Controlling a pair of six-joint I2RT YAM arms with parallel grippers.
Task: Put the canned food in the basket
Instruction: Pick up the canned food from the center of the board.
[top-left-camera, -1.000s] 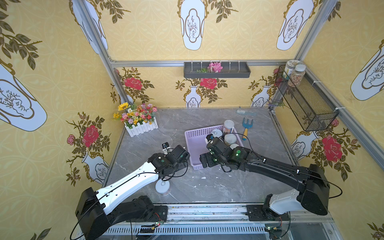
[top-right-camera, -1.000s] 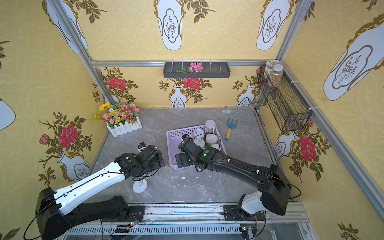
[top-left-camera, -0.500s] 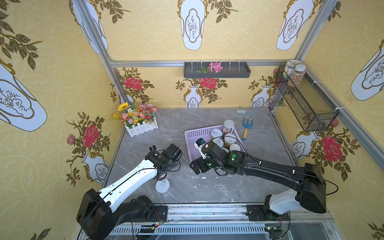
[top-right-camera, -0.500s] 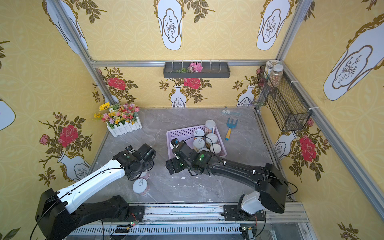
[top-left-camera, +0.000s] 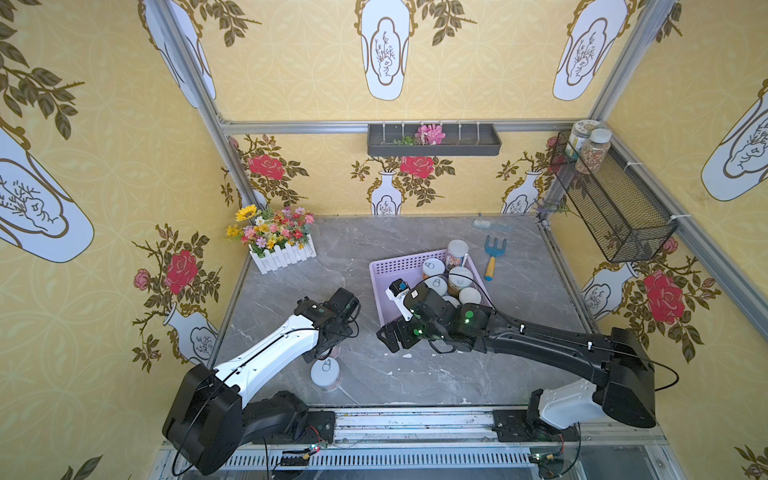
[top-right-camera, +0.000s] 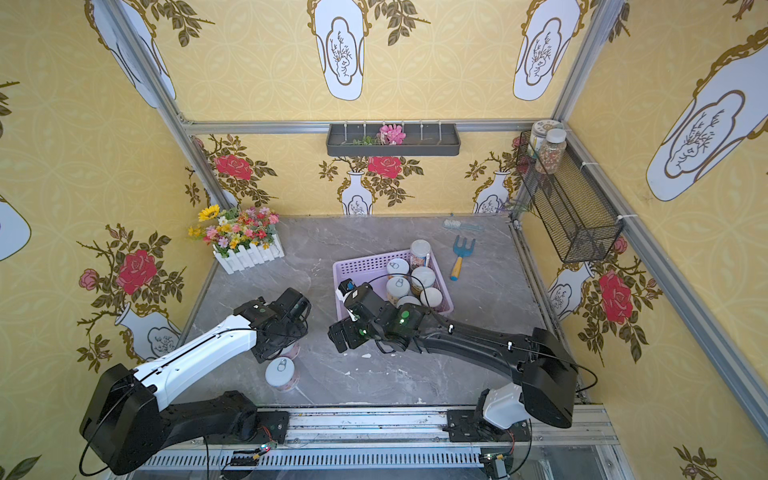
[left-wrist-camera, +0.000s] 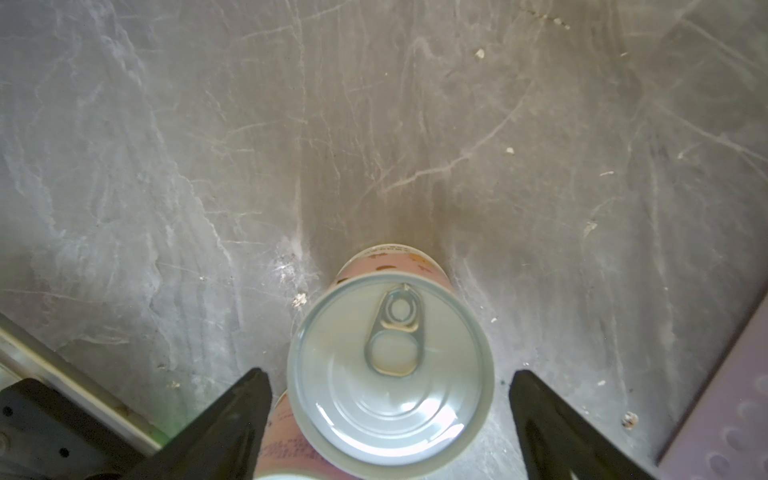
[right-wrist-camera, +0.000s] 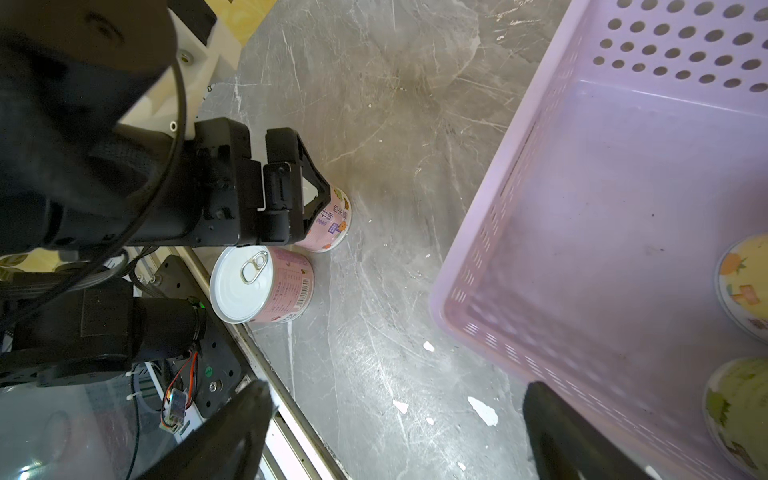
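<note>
Two pink-labelled cans with silver pull-tab tops stand side by side near the table's front left. My left gripper (left-wrist-camera: 388, 374) is lowered over the rear can (left-wrist-camera: 390, 365), one finger on each side. It is open, with a gap at each finger. The front can (top-left-camera: 326, 371) (right-wrist-camera: 257, 286) stands free beside it. In the right wrist view the left gripper's fingers (right-wrist-camera: 309, 195) straddle the rear can (right-wrist-camera: 332, 226). The lavender basket (top-left-camera: 384, 270) (right-wrist-camera: 519, 208) holds several cans (top-left-camera: 460, 277) and a taller jar (top-left-camera: 457, 251). My right gripper (top-left-camera: 388, 334) (right-wrist-camera: 397, 390) hangs open and empty over the table, just outside the basket's front left corner.
A white flower box (top-left-camera: 282, 251) stands at the back left. A blue garden fork (top-left-camera: 492, 257) and a brush (top-left-camera: 490, 226) lie right of and behind the basket. A black wire basket (top-left-camera: 615, 199) with two jars hangs on the right wall. A metal rail (right-wrist-camera: 266, 365) borders the front edge.
My left gripper has swung away from the basket toward the front and come down over the rear pink can, its jaws narrowing. My right gripper has drawn back out of the basket toward the front left.
</note>
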